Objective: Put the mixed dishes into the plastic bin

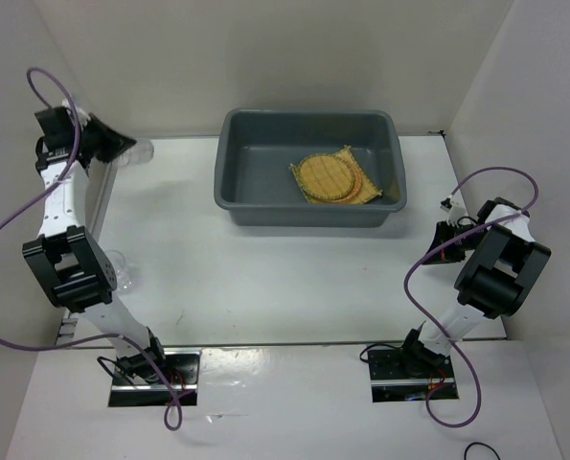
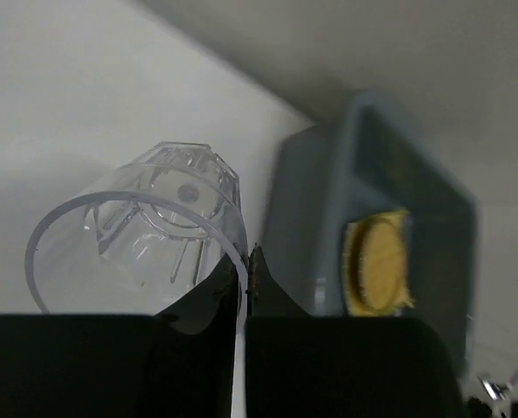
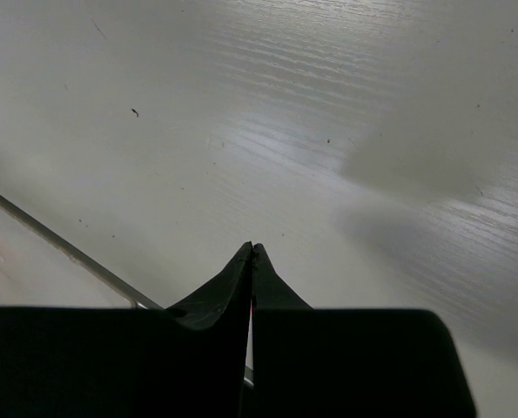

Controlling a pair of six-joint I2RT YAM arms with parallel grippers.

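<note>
The dark grey plastic bin (image 1: pixel 308 206) stands at the back middle of the table. In it lie a round yellow mat (image 1: pixel 324 175) on the square yellow mat (image 1: pixel 378 188), with an orange mat edge (image 1: pixel 359 180) between them. My left gripper (image 1: pixel 115 146) is raised at the far left, shut on the rim of a clear cup (image 1: pixel 137 150). In the left wrist view the fingers (image 2: pixel 267 287) pinch the cup (image 2: pixel 145 235) wall, with the bin (image 2: pixel 363 174) and a mat (image 2: pixel 376 261) beyond. My right gripper (image 3: pixel 252 252) is shut and empty over bare table.
A second clear cup (image 1: pixel 121 269) stands on the table beside the left arm's elbow. White walls close in the left, back and right sides. The right arm (image 1: pixel 495 259) is folded at the right edge, near the bin's right end.
</note>
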